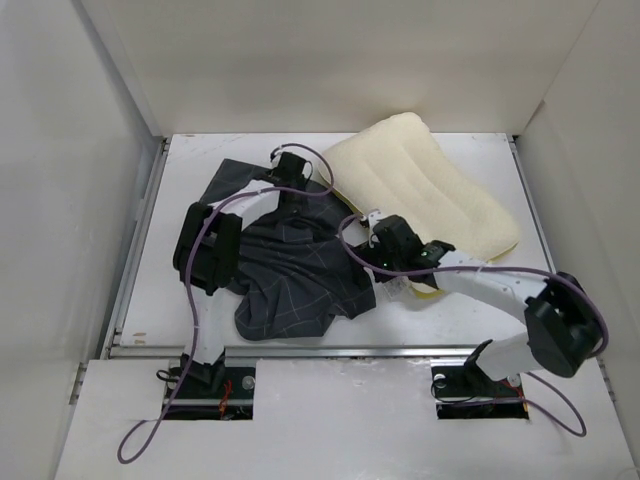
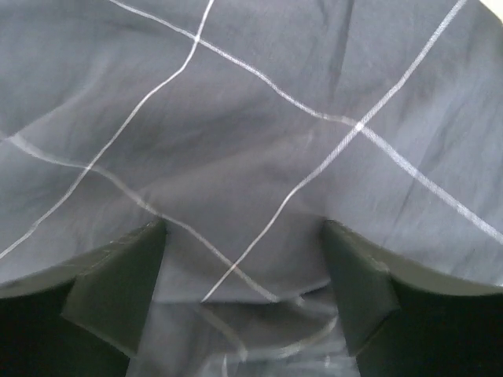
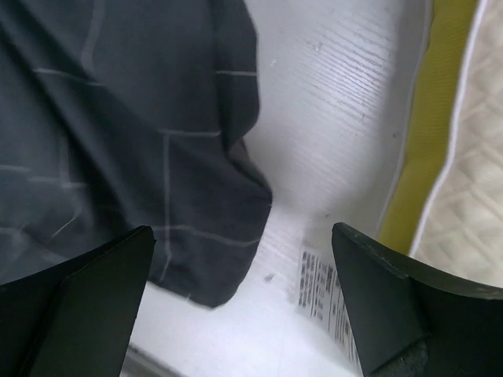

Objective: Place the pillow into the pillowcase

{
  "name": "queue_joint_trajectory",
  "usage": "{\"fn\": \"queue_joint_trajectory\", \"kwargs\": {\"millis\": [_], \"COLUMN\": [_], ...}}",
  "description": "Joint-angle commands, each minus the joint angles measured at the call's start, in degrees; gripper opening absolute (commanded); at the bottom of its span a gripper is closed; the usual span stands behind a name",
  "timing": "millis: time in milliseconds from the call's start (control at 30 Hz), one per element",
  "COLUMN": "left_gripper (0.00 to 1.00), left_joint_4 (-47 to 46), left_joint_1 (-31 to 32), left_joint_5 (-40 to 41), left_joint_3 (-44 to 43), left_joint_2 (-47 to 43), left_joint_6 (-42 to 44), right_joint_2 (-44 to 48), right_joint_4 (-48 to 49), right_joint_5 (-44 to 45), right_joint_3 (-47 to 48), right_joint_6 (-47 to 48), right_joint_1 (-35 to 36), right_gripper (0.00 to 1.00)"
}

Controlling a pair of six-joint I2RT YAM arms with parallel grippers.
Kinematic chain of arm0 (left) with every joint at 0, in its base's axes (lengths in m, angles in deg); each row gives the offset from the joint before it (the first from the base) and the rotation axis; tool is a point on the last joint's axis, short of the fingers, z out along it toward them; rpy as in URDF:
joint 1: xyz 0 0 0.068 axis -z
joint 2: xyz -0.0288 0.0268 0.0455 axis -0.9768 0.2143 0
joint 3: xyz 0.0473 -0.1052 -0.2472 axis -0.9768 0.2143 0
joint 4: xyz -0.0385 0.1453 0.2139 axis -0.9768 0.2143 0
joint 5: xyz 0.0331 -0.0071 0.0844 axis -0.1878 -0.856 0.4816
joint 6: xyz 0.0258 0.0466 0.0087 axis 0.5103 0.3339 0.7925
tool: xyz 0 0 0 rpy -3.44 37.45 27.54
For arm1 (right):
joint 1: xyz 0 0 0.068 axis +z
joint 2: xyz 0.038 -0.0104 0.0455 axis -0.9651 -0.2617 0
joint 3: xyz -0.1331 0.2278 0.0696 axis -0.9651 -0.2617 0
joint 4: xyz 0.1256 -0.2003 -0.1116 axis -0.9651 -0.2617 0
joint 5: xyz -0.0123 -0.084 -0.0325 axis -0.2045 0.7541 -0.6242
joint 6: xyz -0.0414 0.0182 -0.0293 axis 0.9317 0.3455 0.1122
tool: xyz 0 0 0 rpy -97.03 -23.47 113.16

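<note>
Pillowcase (image 1: pixel 290 275) lies crumpled in a heap at centre-left of the white table (image 1: pixel 150 300), dark grey with pale grid lines. Pillow (image 1: pixel 425 185) lies flat at the far right, angled, its near-left corner just beside the pillowcase and under the right arm. The pillow is outside the case.

Left arm loops over the heap from the left. In the left wrist view, the left gripper (image 2: pixel 244 228) has its jaws spread wide right against the fabric; cloth fills the frame and bunches in the gap between the fingers (image 2: pixel 118 290), but isn't pinched.

Right arm reaches in from the right across the pillow's near corner. The right gripper (image 3: pixel 242 232) is spread wide too, holding nothing, with the pillowcase's edge and some bare table between the fingertips. Pillowcase sits on its left, and the pillow's yellow side band (image 3: pixel 428 118) on its right. White printed tag (image 3: pixel 318 287) lies on the table by the right finger.
</note>
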State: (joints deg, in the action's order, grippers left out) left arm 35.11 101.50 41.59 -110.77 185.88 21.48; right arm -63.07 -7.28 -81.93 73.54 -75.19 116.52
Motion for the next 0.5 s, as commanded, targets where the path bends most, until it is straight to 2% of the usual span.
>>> {"fn": "queue_joint_trajectory", "kwargs": {"millis": [0, 100, 133, 200, 300, 367, 400, 433, 467], "left_gripper": [0.68, 0.44, 0.26, 0.0, 0.0, 0.0, 0.0, 0.0, 0.0], "left_joint_4": [-0.02, -0.02, -0.02, -0.55, -2.3, -3.53, -3.54, -3.54, -3.54], "left_joint_1": [-1.02, -1.55, -1.55, -2.08, -2.78, -4.18, -5.84, -6.99, -8.31], "left_joint_5": [-1.46, -3.3, -3.83, -4.36, -3.84, -2.0, 0.19, 0.21, 2.38], "left_joint_3": [-3.31, -4.37, -4.37, -4.37, -2.62, -1.13, 0.1, 0.63, 1.16], "left_joint_2": [2.31, 4.42, 4.43, 4.96, 3.91, 0.85, -0.39, -1.88, -3.55], "left_joint_6": [0.54, 0.54, 0.54, 0.54, -0.07, -1.3, -3.4, -4.46, -5.52], "right_joint_2": [-4.34, -7.43, -9.26, -11.03, -14.2, -15.34, -15.95, -15.96, -14.83], "right_joint_4": [5.35, 8.6, 9.48, 10.89, 12.65, 13.27, 12.49, 11.96, 11.0], "right_joint_5": [2.12, 0.89, 0.89, 1.59, 3.42, 4.84, 7.98, 9.4, 10.55], "right_joint_3": [0.25, 0.77, 0.77, 2.17, 3.06, 5.25, 7.08, 7.8, 8.76], "right_joint_6": [-0.98, -0.98, -0.98, -0.36, 0.95, 2.0, 2.01, 1.4, 1.39], "right_joint_1": [0.23, 1.46, 1.46, 1.98, 1.99, 1.99, 1.99, 1.99, 1.99], "right_gripper": [1.0, 1.0, 1.0, 0.98, 0.91, 0.61, 0.09, 0.0, 0.0]}}
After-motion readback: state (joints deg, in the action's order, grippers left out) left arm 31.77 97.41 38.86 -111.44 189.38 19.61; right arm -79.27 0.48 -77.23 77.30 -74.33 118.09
